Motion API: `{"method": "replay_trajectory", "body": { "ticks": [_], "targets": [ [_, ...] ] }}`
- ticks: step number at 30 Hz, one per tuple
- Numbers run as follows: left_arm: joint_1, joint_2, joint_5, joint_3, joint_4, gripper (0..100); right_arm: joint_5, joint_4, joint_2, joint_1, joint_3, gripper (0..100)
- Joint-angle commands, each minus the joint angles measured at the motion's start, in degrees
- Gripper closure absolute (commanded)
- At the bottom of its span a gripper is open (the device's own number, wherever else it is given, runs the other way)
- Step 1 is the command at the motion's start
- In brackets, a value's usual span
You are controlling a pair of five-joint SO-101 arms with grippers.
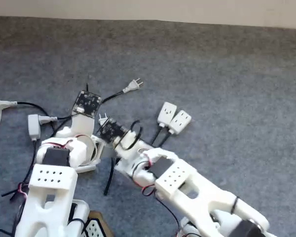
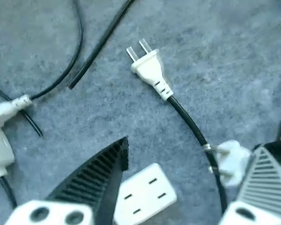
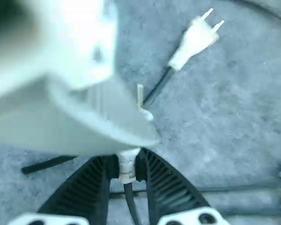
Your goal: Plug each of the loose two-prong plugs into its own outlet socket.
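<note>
The right claw (image 3: 126, 160) is pinching a white two-prong plug (image 3: 127, 172) by its cord end. The prongs are pointing away from the wrist, just beside a blurred white part (image 3: 61, 93) that I am taking for the other arm. The left claw (image 2: 192, 151) is hanging spread above the grey bench (image 2: 234, 56), and a white outlet socket (image 2: 143, 194) is lying ungripped between its jaws, nearer one of them. A second plug (image 2: 149, 70) is lying loose beyond it, with its black cord (image 2: 189, 124) trailing back toward that claw. Two more sockets (image 1: 166, 112) are sitting side by side, apart from both arms.

The step in hand is probably seating the held plug. That is calling for the blades to line up with the slots, for the left claw to brace the socket by its sides, and for a straight push. With the grip so far back, the plug is likely to pivot, and the arms are crowding each other.
</note>
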Motion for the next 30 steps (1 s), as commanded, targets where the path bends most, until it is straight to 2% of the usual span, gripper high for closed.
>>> {"method": "replay_trajectory", "body": {
  "ticks": [1,9,27,30],
  "targets": [
    [0.4,-0.9,-0.9,3.3,-2.4,63,-0.6,7.4,-14.5,6.3,-6.6,99.3],
    [0.4,-0.9,-1.3,3.8,-2.5,63,-0.7,16.4,-29.4,4.4,-5.1,99.3],
    [0.0,-0.9,-1.2,3.4,-2.2,63,-0.2,16.0,-29.9,5.4,5.2,99.3],
    [-2.4,-0.9,-1.1,1.1,-2.2,63,-0.2,13.9,-29.9,6.3,9.4,99.3]
  ]
}}
